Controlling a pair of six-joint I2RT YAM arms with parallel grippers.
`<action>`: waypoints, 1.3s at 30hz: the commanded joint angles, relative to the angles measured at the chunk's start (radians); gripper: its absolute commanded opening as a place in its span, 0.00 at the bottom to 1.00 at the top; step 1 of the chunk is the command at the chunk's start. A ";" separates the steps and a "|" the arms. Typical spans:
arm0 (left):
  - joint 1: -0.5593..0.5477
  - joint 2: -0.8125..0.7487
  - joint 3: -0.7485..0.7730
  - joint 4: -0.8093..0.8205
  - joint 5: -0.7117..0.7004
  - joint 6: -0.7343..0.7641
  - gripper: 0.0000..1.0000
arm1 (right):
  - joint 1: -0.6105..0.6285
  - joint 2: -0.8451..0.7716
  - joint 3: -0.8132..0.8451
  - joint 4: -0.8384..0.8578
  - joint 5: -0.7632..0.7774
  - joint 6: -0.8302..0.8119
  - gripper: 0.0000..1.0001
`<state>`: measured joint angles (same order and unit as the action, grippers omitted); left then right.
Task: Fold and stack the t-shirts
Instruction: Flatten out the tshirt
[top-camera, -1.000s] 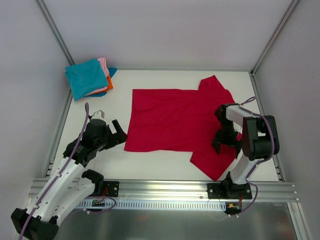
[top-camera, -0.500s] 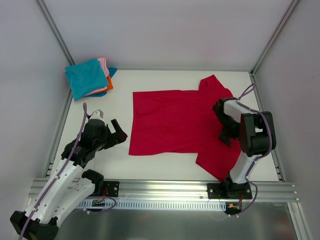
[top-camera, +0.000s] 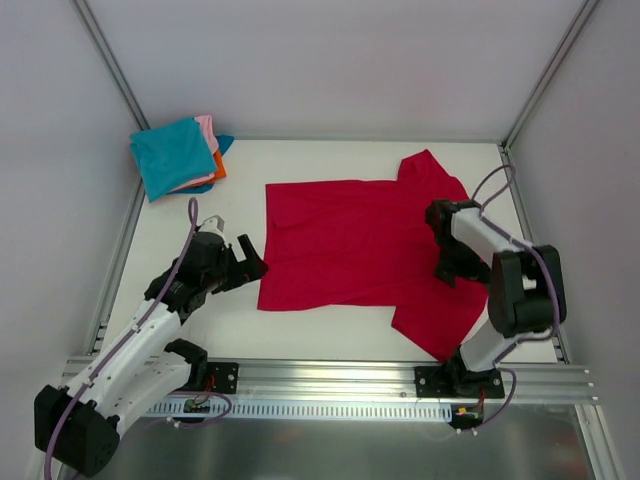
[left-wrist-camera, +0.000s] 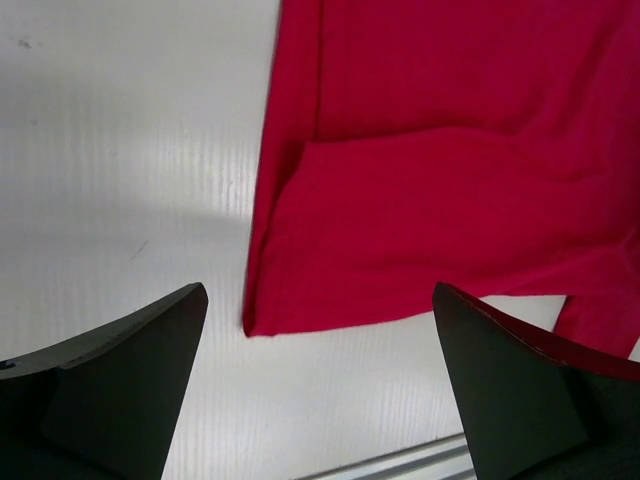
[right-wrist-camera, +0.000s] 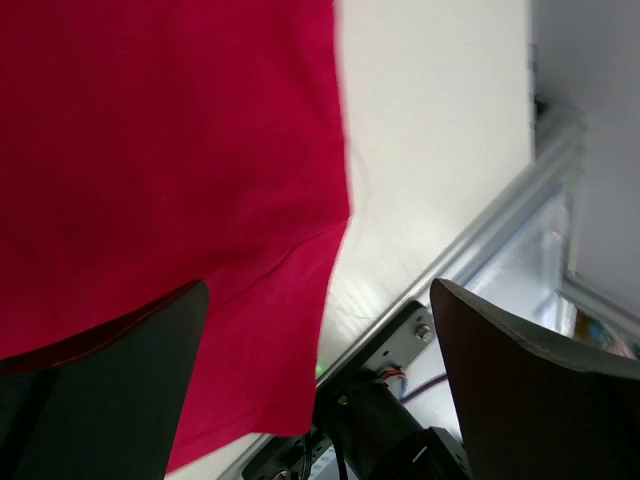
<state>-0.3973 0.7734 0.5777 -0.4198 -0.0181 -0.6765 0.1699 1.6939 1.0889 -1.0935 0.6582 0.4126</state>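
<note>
Both pincers spread wide, gripping nothing, over a red shirt lying flat on the white worktop.

Left pincer (top-camera: 245, 260) poised beside the hem corner of the red shirt (top-camera: 350, 250); right pincer (top-camera: 447, 262) above the sleeve end near the right edge. Likely light, limp, prone to bunching; best pinched at corners and hems. Thin matte knit, doubled at the hem. Folded shirts (top-camera: 178, 157) stacked in the far-left corner.
</note>
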 joint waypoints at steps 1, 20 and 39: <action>0.006 0.091 -0.021 0.232 0.066 0.043 0.99 | 0.068 -0.330 -0.090 0.176 -0.199 -0.147 1.00; 0.018 0.937 0.554 0.537 0.017 0.293 0.95 | 0.072 -0.931 -0.043 0.150 -0.549 -0.288 0.99; 0.092 1.041 0.622 0.283 0.124 0.140 0.94 | 0.071 -0.936 -0.086 0.142 -0.500 -0.310 1.00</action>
<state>-0.3054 1.8477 1.2106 -0.1234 0.0513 -0.5125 0.2436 0.7570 1.0092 -0.9707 0.1459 0.1112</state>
